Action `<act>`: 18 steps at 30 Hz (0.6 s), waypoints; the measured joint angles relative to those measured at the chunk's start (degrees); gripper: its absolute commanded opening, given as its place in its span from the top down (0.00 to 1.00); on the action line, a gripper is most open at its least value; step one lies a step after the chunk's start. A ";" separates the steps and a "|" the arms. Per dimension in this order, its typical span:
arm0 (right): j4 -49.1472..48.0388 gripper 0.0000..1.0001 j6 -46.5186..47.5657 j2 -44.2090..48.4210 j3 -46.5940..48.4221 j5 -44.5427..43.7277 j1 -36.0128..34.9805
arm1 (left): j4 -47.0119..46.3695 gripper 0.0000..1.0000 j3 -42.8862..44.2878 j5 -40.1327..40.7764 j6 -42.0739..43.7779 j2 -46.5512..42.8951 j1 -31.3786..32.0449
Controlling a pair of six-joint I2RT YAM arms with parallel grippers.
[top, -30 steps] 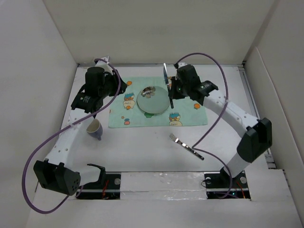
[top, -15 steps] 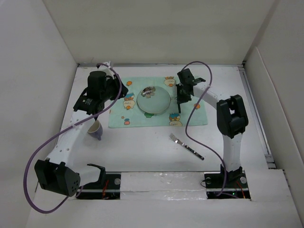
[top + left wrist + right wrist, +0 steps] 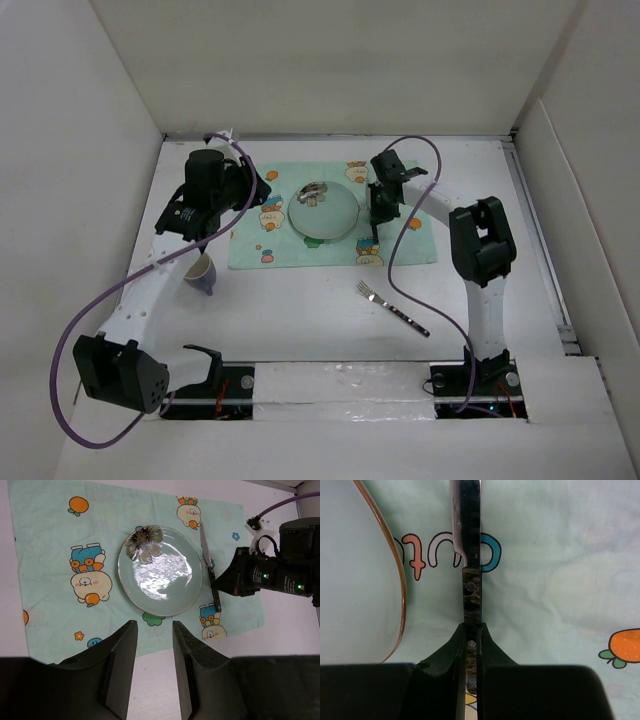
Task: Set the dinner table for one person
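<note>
The white dinner table (image 3: 300, 320) carries a mint-green cartoon placemat (image 3: 400, 245) with a pale green plate (image 3: 324, 212) on it. My right gripper (image 3: 377, 212) is shut on the dark handle of a knife (image 3: 471, 587). The steel blade (image 3: 467, 515) points away, just right of the plate's rim (image 3: 397, 580), low over or on the mat. In the left wrist view the knife (image 3: 210, 570) lies along the plate (image 3: 161, 577). My left gripper (image 3: 152, 627) is open and empty, hovering above the mat's left part (image 3: 258, 188).
A fork (image 3: 392, 306) lies on the table in front of the mat, to the right. A purple cup (image 3: 203, 272) stands left of the mat, under my left arm. White walls close in the table at the left, back and right.
My right arm has swung in and brought the knife from raised over the mat's far edge down beside the plate's right rim. My left arm has hardly moved.
</note>
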State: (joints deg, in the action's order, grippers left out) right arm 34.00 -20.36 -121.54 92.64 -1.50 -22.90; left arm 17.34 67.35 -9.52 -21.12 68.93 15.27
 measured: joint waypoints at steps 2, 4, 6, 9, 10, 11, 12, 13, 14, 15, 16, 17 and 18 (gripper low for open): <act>0.11 0.83 -0.46 0.00 0.00 0.02 0.00 | -0.02 0.69 0.00 -0.13 0.00 0.11 0.00; 0.13 0.69 -1.05 0.00 0.00 0.00 0.00 | -0.15 0.69 0.00 -0.26 0.00 0.35 0.00; 0.26 0.63 -1.68 0.00 0.00 0.02 0.00 | -0.42 0.69 0.00 -0.37 0.02 0.68 0.00; 0.39 0.57 -1.95 0.44 -0.28 0.37 0.00 | -0.46 0.69 0.00 -0.44 0.02 0.98 0.00; 0.39 0.57 -1.90 1.09 -0.81 0.74 0.09 | -0.44 0.69 0.00 -0.48 0.02 1.05 0.00; 0.15 0.57 -1.84 2.32 -1.88 1.31 0.13 | -0.44 0.69 0.00 -0.50 0.02 1.07 0.00; 0.07 0.59 -1.64 4.13 -3.48 1.86 0.20 | -0.46 0.69 0.00 -0.52 0.02 1.09 0.00; 0.31 0.72 -1.42 6.36 -5.16 2.32 0.24 | -0.44 0.70 0.02 -0.55 0.04 1.11 0.00; -0.07 0.83 -0.96 8.94 -7.21 2.69 0.28 | -0.46 0.70 0.02 -0.55 0.04 1.14 0.00; -0.50 0.95 -0.70 12.39 -10.25 3.15 0.33 | -0.48 0.71 0.02 -0.55 0.04 1.20 0.00; -0.35 1.00 -0.55 16.37 -13.40 3.67 0.35 | -0.46 0.72 0.02 -0.55 0.07 1.25 0.00; -0.09 1.00 -0.39 20.35 -16.41 4.13 0.37 | -0.46 0.73 0.02 -0.55 0.04 1.31 0.00; -0.17 1.00 -0.31 24.57 -19.69 4.46 0.35 | -0.44 0.74 0.02 -0.55 0.07 1.31 0.00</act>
State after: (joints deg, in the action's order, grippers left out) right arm 33.82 -20.67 -96.97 72.95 2.96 -22.55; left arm 16.91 67.37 -10.07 -21.06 70.24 15.27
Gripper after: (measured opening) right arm 0.016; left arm 0.277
